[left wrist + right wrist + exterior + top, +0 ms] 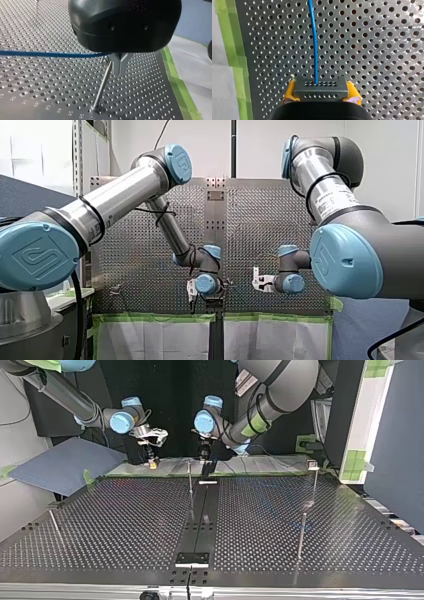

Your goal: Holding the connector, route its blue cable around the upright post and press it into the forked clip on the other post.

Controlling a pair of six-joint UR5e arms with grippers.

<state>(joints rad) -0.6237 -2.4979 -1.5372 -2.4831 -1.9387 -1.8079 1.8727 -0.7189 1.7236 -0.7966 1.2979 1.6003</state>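
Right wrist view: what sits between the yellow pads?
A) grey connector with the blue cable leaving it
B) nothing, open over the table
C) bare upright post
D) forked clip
A: the grey connector is clamped in my right gripper, a yellow pad on each side of it, and the blue cable runs out of its holed face, away across the perforated table.

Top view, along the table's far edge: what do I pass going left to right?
Blue-grey mat → my right end effector → thin upright post → my left end effector → post with a capped top.
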